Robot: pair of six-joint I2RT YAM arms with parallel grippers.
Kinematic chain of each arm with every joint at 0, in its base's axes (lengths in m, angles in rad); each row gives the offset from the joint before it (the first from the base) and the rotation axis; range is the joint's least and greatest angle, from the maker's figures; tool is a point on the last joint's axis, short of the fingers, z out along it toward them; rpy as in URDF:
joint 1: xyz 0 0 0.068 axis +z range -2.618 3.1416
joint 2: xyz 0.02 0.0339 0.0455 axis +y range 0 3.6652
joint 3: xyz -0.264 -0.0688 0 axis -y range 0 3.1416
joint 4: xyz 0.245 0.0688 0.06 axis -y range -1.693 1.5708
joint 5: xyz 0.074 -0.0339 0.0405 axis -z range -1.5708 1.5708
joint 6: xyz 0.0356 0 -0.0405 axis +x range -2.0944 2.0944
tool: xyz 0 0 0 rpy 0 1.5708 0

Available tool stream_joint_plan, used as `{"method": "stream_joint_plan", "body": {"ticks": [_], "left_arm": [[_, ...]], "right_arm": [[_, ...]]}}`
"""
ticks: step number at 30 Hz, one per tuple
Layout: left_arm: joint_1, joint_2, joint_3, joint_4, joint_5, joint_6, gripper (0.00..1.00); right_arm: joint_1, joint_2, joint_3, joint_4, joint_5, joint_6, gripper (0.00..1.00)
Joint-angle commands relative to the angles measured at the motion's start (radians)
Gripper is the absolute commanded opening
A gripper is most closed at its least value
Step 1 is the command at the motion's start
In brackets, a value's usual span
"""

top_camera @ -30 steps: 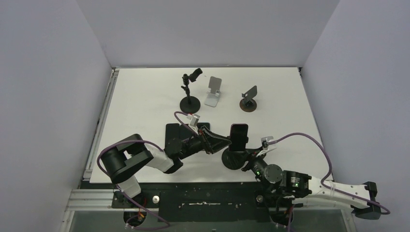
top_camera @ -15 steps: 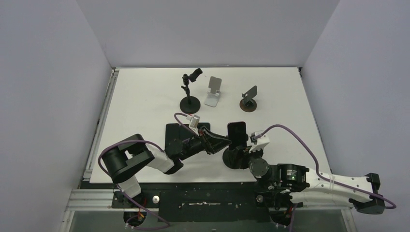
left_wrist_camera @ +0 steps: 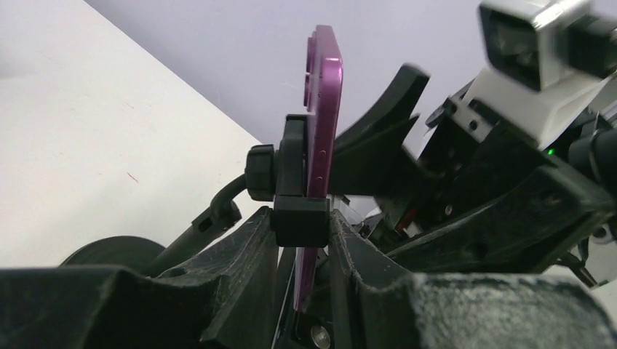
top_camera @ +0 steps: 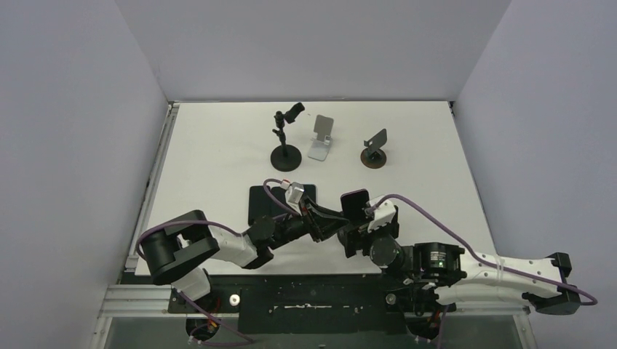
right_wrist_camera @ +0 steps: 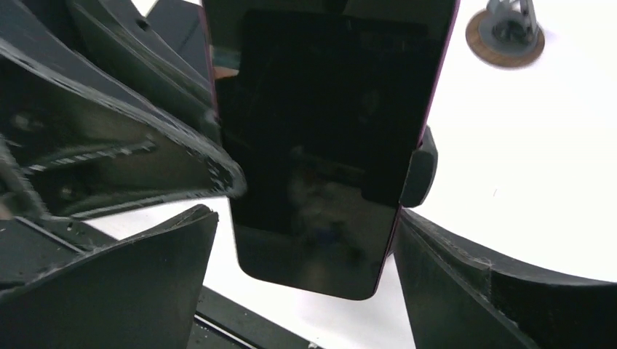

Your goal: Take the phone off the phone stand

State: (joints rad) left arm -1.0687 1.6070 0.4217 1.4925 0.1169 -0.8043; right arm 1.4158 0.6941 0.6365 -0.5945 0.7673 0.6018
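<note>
The purple phone (top_camera: 354,203), black screen toward the right arm, stands upright in the black phone stand's clamp (left_wrist_camera: 300,212). In the left wrist view I see the phone (left_wrist_camera: 324,102) edge-on. My left gripper (left_wrist_camera: 302,243) is shut on the clamp, one finger pressed on each side. My right gripper (right_wrist_camera: 305,218) is open and straddles the lower end of the phone (right_wrist_camera: 320,145). Its right finger (right_wrist_camera: 466,276) lies close to the phone's edge and its left finger (right_wrist_camera: 138,269) stands apart. The stand's round base (left_wrist_camera: 109,251) is hidden under the grippers in the top view.
A black mat (top_camera: 262,198) lies just left of the grippers. At the back of the table stand a black gooseneck stand (top_camera: 285,138), a silver stand (top_camera: 321,138) and a small dark stand (top_camera: 375,149). The table's near edge is nearer to me than both grippers.
My right gripper has turned and opened wider, and its fingers straddle the phone. The left gripper and the phone have shifted slightly toward me.
</note>
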Motion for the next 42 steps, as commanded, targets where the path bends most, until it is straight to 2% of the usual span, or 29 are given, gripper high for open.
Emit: {"method": "stream_joint_plan", "body": {"ticks": [1, 5, 7, 12, 15, 20, 24, 30, 39, 42], "left_arm": [[-0.026, -0.057, 0.010, -0.042, -0.021, 0.086, 0.00], [-0.029, -0.059, 0.025, -0.067, -0.031, 0.096, 0.00], [-0.031, -0.060, 0.035, -0.084, -0.036, 0.099, 0.00], [-0.047, -0.054, 0.044, -0.116, -0.042, 0.125, 0.00], [-0.059, -0.048, 0.039, -0.117, -0.050, 0.131, 0.00], [-0.067, -0.045, 0.034, -0.112, -0.064, 0.131, 0.00], [-0.072, -0.040, 0.033, -0.102, -0.066, 0.131, 0.00], [-0.079, -0.032, 0.023, -0.086, -0.066, 0.128, 0.00], [-0.079, -0.034, 0.018, -0.086, -0.065, 0.132, 0.00], [-0.079, -0.032, 0.017, -0.082, -0.060, 0.132, 0.00]], "right_arm": [[0.015, -0.066, 0.114, 0.031, -0.034, -0.103, 0.96], [0.015, -0.058, 0.197, -0.062, -0.067, -0.111, 0.97], [0.015, -0.054, 0.235, -0.114, -0.035, -0.076, 0.97], [0.015, -0.061, 0.295, -0.081, 0.058, -0.009, 0.98], [0.015, 0.049, 0.385, -0.107, 0.099, 0.027, 0.99], [0.013, 0.289, 0.556, -0.336, 0.154, 0.164, 1.00], [-0.020, 0.376, 0.603, -0.435, 0.152, 0.256, 1.00], [-0.101, 0.370, 0.567, -0.427, 0.072, 0.250, 1.00], [-0.106, 0.336, 0.589, -0.381, 0.056, 0.166, 1.00], [-0.164, 0.364, 0.591, -0.374, -0.024, 0.116, 1.00]]}}
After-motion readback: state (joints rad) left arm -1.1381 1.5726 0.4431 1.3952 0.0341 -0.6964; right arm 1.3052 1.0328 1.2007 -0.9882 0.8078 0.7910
